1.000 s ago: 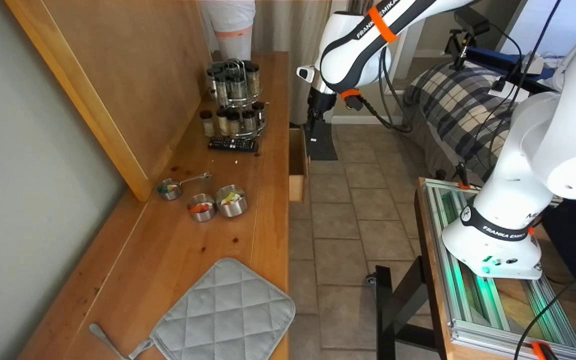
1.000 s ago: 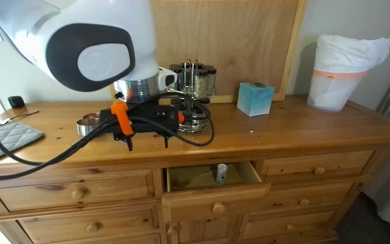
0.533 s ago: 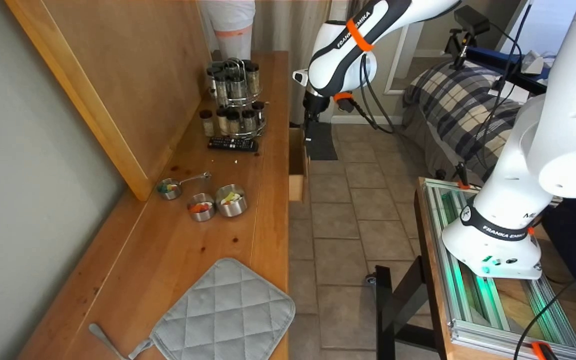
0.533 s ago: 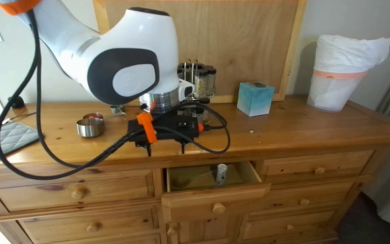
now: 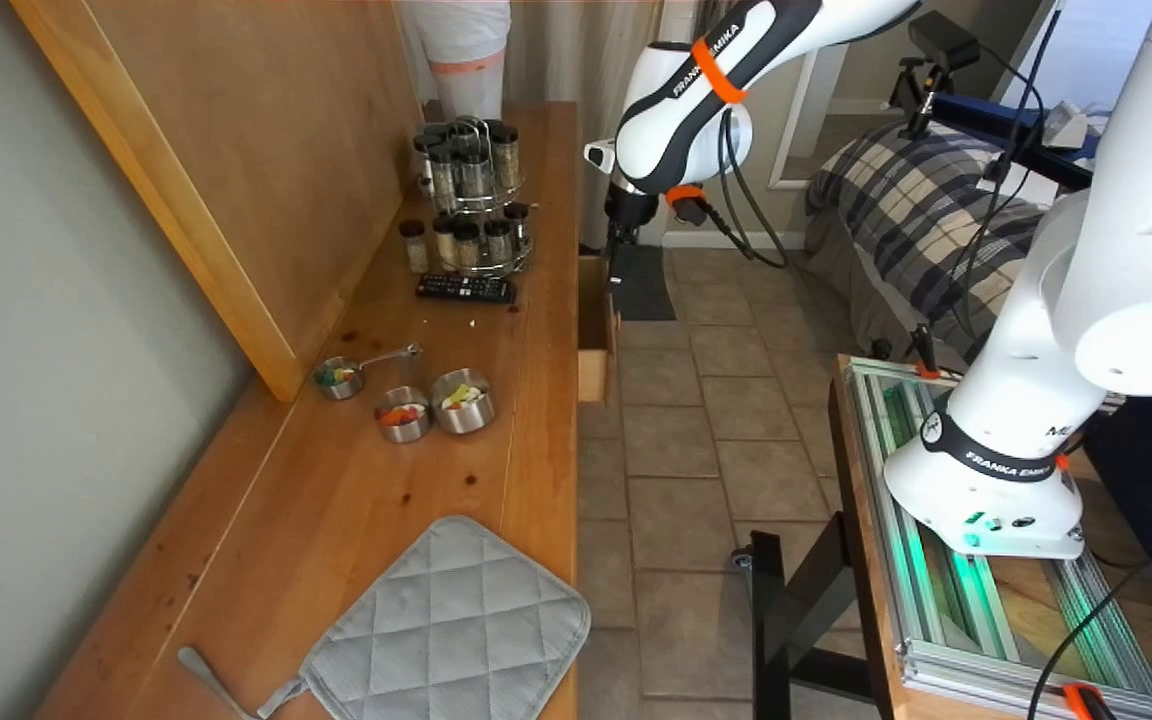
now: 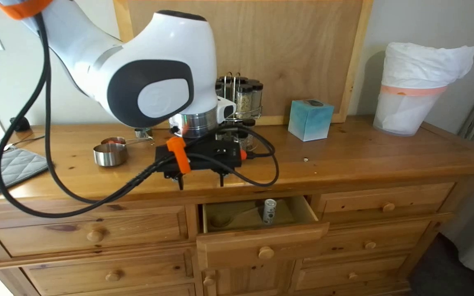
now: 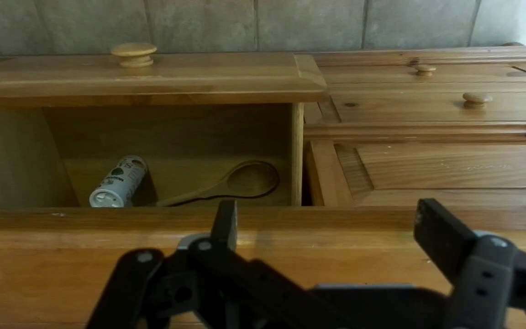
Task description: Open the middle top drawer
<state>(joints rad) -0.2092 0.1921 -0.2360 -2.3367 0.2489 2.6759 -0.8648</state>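
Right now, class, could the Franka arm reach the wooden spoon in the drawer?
Probably yes: the middle top drawer is open, the wooden spoon lies uncovered, and the open end effector holds nothing, though it must likely skirt the countertop edge.

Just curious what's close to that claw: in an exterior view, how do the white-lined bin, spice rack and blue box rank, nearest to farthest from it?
From the gripper:
1. Spice rack, behind it, partly hidden by the arm.
2. Blue box, to the picture's right of the rack.
3. White-lined bin, farther right.

The countertop (image 7: 62, 269) partly hides the drawer (image 7: 167, 125); the wrist view crops the claw (image 7: 328, 219).
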